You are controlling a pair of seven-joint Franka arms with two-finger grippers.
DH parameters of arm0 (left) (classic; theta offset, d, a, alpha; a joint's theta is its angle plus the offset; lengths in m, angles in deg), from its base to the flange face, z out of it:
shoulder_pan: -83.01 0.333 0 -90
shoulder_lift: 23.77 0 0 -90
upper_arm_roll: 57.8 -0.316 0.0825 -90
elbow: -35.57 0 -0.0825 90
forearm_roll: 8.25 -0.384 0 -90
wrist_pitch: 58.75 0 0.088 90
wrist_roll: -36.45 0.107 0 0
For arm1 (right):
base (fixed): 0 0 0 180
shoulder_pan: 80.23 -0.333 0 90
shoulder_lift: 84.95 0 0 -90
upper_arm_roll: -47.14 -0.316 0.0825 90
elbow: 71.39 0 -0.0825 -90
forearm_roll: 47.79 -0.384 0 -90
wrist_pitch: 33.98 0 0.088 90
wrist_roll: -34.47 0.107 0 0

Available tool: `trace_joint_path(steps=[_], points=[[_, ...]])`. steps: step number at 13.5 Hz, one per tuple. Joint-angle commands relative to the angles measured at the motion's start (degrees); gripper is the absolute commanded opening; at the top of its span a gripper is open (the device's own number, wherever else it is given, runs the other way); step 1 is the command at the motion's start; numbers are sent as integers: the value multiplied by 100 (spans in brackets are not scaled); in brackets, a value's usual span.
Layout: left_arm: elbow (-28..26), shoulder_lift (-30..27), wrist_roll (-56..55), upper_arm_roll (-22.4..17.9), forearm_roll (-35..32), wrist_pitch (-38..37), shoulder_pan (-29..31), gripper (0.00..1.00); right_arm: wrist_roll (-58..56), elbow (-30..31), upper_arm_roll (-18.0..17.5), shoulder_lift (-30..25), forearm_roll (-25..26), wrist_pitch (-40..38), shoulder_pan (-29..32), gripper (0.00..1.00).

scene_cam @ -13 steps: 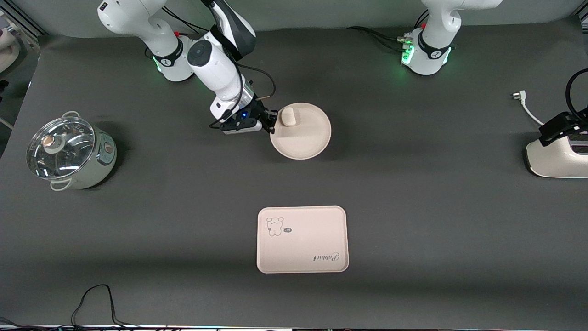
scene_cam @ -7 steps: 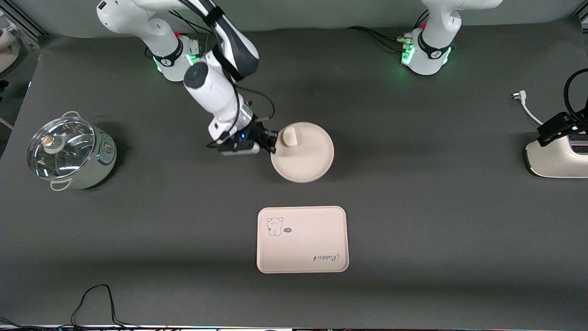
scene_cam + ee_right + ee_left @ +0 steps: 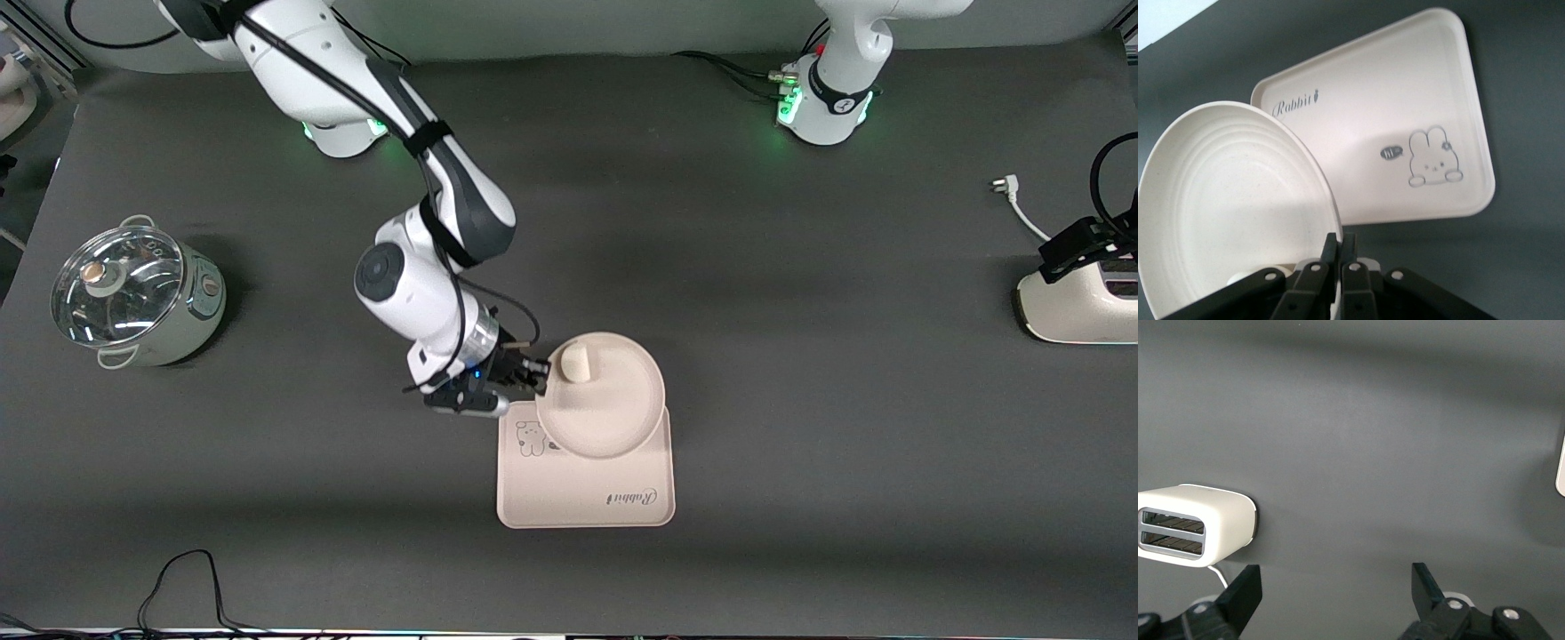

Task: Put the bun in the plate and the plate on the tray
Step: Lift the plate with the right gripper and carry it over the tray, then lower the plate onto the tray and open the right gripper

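My right gripper [image 3: 536, 373] is shut on the rim of the round cream plate [image 3: 609, 404] and holds it in the air over the end of the tray [image 3: 587, 493] that is farther from the front camera. The off-white bun [image 3: 575, 363] lies in the plate close to the gripped rim. In the right wrist view the gripper [image 3: 1340, 245] pinches the plate [image 3: 1231, 200] with the printed tray [image 3: 1391, 133] below it, and only a sliver of the bun [image 3: 1243, 277] shows. My left gripper [image 3: 1335, 583] is open and empty, and the left arm waits near its base.
A lidded cream-white electric pot [image 3: 133, 293] stands toward the right arm's end of the table. A white toaster [image 3: 1080, 298] with a cable stands at the left arm's end and also shows in the left wrist view [image 3: 1195, 523]. A black cable [image 3: 182, 582] lies near the front edge.
My right gripper has carried the plate with the bun in it toward the front camera, from the middle of the table to over the tray. The left arm has not moved.
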Motion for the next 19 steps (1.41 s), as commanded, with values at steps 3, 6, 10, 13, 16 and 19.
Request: trace_joint_path(steps=[3, 6, 10, 13, 16, 19], points=[[63, 42, -17, -35, -4, 13, -79, 100, -108, -1414, 0, 1137, 129, -262, 229, 0], [63, 51, -17, -35, -3, 13, -79, 100, -100, -1600, 0, 1647, 120, 262, 273, 0], [63, 51, -17, -35, -3, 13, -62, 100, -108, -1600, -8, 1929, 120, 590, 264, 0], [63, 60, -17, -35, -3, 13, -62, 100, -108, -1592, -8, 2052, 111, 731, 255, 0], [72, 60, -17, -35, -3, 30, -71, 100, -108, -1574, -17, 2088, 111, 767, 246, 1], [72, 78, -17, -35, 5, 30, -53, 100, -82, -1574, -17, 2044, 94, 758, 246, 93]])
